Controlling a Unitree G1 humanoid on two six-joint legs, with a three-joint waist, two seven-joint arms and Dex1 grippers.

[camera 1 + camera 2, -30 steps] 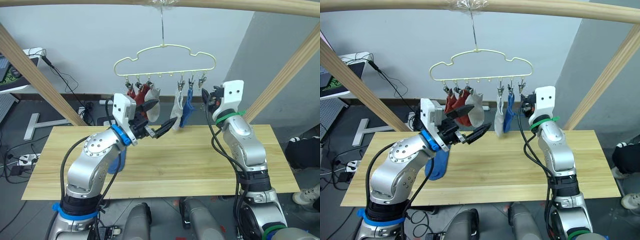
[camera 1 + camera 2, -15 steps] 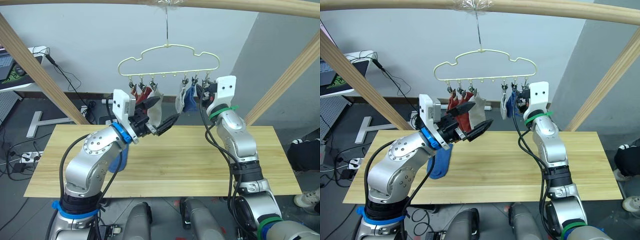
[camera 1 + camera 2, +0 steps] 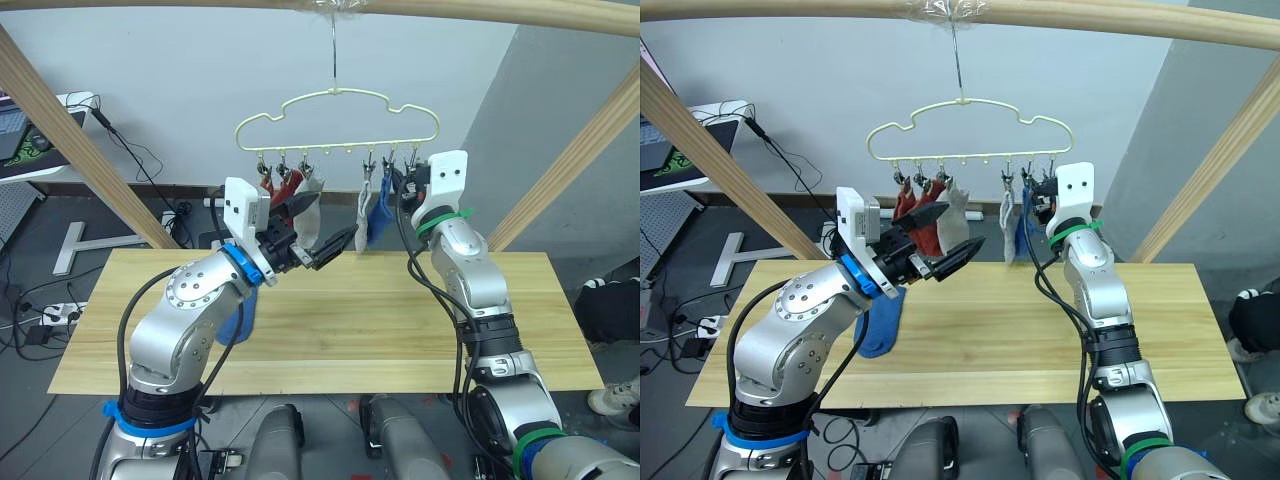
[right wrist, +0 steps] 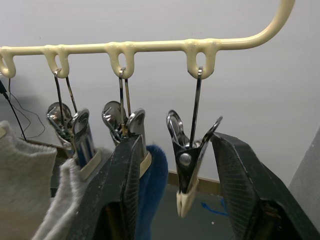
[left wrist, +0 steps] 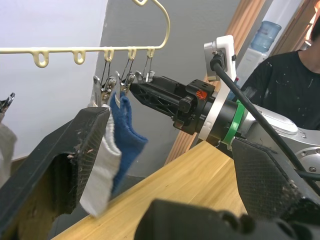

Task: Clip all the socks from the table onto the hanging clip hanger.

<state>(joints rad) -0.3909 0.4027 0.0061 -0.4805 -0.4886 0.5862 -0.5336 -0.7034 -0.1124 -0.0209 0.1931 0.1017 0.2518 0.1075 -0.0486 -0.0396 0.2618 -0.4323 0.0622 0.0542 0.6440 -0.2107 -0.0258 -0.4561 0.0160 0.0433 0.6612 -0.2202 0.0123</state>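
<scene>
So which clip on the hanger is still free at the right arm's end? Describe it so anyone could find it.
Start at the pale yellow hanger hooked on the wooden pole. Follow its bottom bar to the last loop before the wire curves up. The empty clip there hangs bare between the right gripper fingers, while the next clip holds a blue sock.

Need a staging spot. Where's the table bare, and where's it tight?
The table is bare across its middle and right, from the blue sock lying at its left to the right edge. It is crowded up at the hanger: the right gripper straddles the empty end clip, beside the hung blue and grey socks.
</scene>
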